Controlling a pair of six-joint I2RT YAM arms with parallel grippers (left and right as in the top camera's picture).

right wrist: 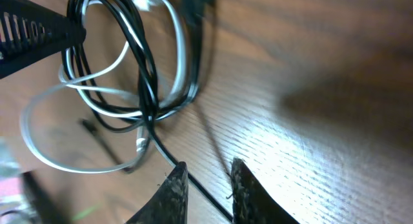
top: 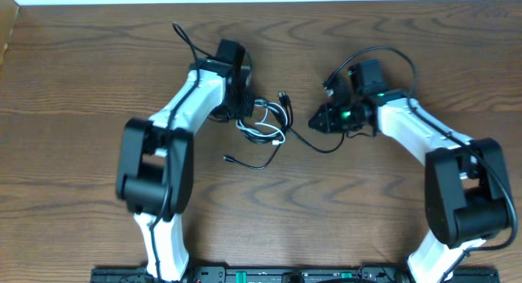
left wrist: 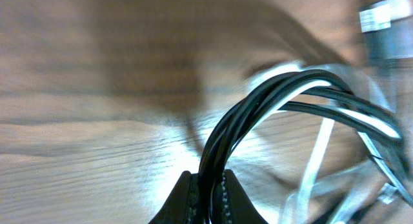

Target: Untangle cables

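Black cable [left wrist: 258, 98] strands sit pinched between the closed tips of my left tool [left wrist: 208, 193], right at the bottom of the left wrist view. Several loops arc up and away to the right, and the white cable [left wrist: 321, 150] threads through them, blurred. In my right wrist view, the right tool [right wrist: 205, 185] has its tips slightly apart just above the wooden tabletop [right wrist: 322, 153]. One black strand runs across the gap between them without being clamped. Beyond it the two cords lie wound together in a loose bundle, with the left tool holding a black loop at its far edge. From overhead I see the tangle mid-tabletop between both tools, right against the left one, with a black plug end [top: 231, 159] trailing toward the arm bases.
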